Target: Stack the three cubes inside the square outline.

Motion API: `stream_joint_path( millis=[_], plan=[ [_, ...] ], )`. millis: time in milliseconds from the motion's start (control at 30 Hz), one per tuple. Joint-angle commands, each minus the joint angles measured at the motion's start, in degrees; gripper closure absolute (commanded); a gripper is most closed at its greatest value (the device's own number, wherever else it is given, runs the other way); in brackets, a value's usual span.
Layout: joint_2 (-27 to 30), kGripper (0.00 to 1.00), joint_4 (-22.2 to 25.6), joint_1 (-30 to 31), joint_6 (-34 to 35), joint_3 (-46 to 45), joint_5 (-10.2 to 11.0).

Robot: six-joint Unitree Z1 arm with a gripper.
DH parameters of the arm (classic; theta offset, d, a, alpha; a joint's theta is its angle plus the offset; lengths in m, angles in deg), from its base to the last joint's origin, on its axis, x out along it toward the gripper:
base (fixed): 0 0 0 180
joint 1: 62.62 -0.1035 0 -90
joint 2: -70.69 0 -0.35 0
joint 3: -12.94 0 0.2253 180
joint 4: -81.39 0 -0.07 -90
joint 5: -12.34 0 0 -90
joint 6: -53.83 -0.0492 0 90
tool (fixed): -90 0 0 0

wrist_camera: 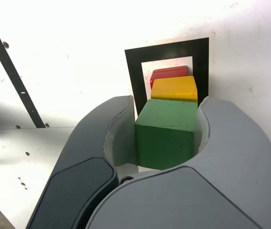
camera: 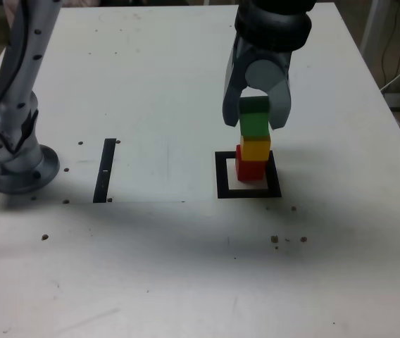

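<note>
Three cubes are in a column inside the square outline [camera: 248,193]. The red cube [camera: 248,170] is at the bottom, on the white centre. The yellow cube [camera: 257,149] sits on it, shifted slightly toward the exterior view's right. On top is the green cube [camera: 254,125], and it is held just above the yellow one. My gripper [camera: 255,120] comes down from above and is shut on the green cube, one jaw on each side. In the wrist view the green cube [wrist_camera: 166,138] fills the gap between the jaws of the gripper [wrist_camera: 168,107]. Beyond it are the yellow cube [wrist_camera: 174,89], the red cube [wrist_camera: 168,73] and the outline [wrist_camera: 135,76].
A thin black strip [camera: 105,170] lies on the white table [camera: 172,84], to the exterior view's left of the outline; it also shows in the wrist view as the strip [wrist_camera: 16,81]. The arm's grey base [camera: 11,158] stands at the far left. Small dark specks dot the table.
</note>
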Motion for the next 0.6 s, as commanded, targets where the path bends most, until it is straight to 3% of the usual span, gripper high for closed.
stream_joint_path(
  millis=[0,300,567],
  plan=[
    [-0.3,0.80,0.3,0.1,-0.1,0.0,-0.1],
    [-0.7,0.77,0.2,0.0,-0.2,0.0,-0.1],
    [-1.0,0.48,0.1,-0.2,-0.2,0.0,-0.4]
  ],
)
